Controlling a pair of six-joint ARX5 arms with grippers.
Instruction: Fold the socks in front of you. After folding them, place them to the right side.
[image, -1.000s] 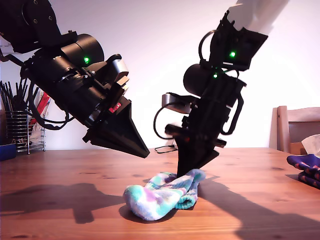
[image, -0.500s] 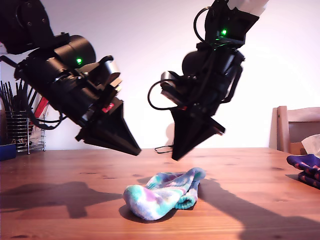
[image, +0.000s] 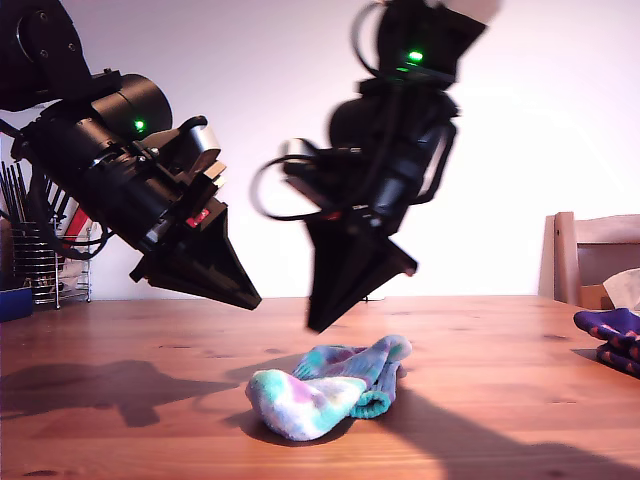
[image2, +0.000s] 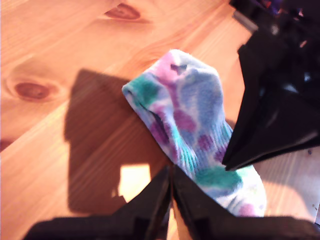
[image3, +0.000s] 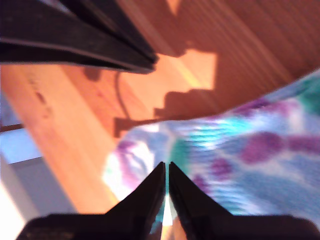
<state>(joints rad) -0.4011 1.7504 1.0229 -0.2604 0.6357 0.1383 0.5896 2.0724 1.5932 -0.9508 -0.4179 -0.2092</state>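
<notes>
The pastel tie-dye sock lies folded on the wooden table, near its front edge in the exterior view. It also fills much of both wrist views, as the sock and the sock. My second gripper hangs shut and empty just above the sock's far end, blurred by motion; its fingertips meet. My first gripper is shut and empty too, raised toward the exterior view's left of the sock, with its tips together. A dark navy patterned sock rests at the exterior view's right edge.
A wooden chair stands behind the table at the exterior view's right, with a white tissue beside it. A wire rack of utensils sits at the exterior view's left edge. A thin cable lies at the table's far side.
My second gripper has risen off the tie-dye sock and swung toward the exterior view's left. My first gripper has drawn back to that same side. The sock stays put.
</notes>
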